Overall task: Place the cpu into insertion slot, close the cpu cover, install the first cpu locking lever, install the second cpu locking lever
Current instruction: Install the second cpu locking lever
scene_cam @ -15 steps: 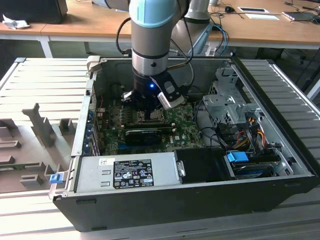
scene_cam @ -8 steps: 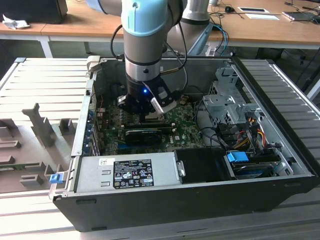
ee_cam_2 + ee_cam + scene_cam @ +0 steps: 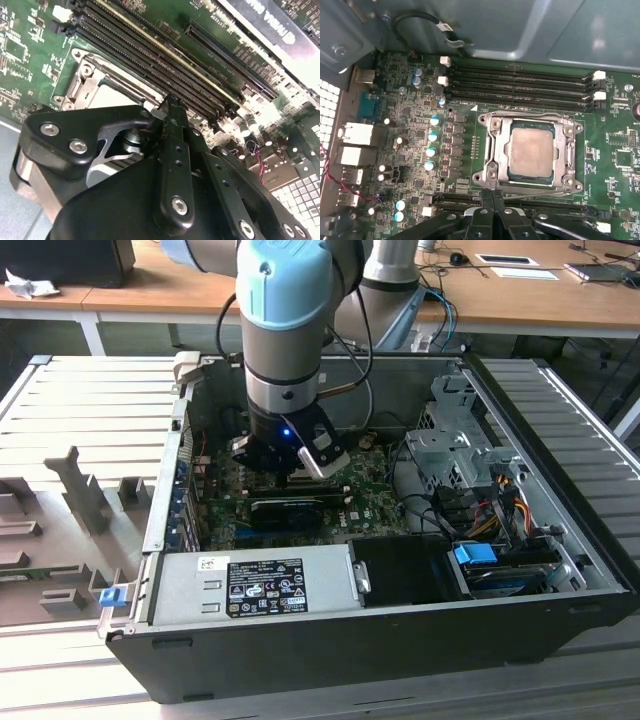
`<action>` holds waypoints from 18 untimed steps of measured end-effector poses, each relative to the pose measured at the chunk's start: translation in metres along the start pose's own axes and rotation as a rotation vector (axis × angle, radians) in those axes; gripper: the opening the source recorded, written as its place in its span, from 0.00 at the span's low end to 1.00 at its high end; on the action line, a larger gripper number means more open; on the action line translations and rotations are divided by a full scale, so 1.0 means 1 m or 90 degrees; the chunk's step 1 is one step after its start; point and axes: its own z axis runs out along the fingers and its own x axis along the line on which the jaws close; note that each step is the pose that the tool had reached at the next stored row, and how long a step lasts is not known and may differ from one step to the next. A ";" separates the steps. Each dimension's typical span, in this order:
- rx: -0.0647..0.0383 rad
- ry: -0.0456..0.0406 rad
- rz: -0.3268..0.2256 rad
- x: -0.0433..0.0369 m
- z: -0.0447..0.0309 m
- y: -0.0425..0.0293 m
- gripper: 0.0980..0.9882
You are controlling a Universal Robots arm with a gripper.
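Cpu [image 3: 532,152] in insertion slot [image 3: 492,126]

Insertion slot [image 3: 100,85] half hidden behind the hand [image 3: 172,107] in the second wrist view.

Cpu [image 3: 532,152]: pale square chip, seated flat in insertion slot [image 3: 495,131]. Cpu cover [image 3: 567,150]: silver frame, lying down around it.

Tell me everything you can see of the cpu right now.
In the first wrist view the cpu is a small flat square chip with a pale beige-silver metallic face. It lies level in the insertion slot on the green motherboard, framed by the cpu cover, which lies down around its face. The gripper hovers just beside the socket's edge, fingers together, not touching the chip.
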 end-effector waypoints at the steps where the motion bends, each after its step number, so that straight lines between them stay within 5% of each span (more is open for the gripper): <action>1: -0.007 -0.0006 0.000 0.0009 0.0000 -0.0011 0.01; 5: -0.030 -0.0027 0.000 0.0045 0.0014 -0.0036 0.01; 11: -0.035 -0.0031 0.000 0.0048 0.0113 -0.0056 0.01; 18: -0.056 -0.0049 0.000 0.0096 0.0172 -0.0067 0.01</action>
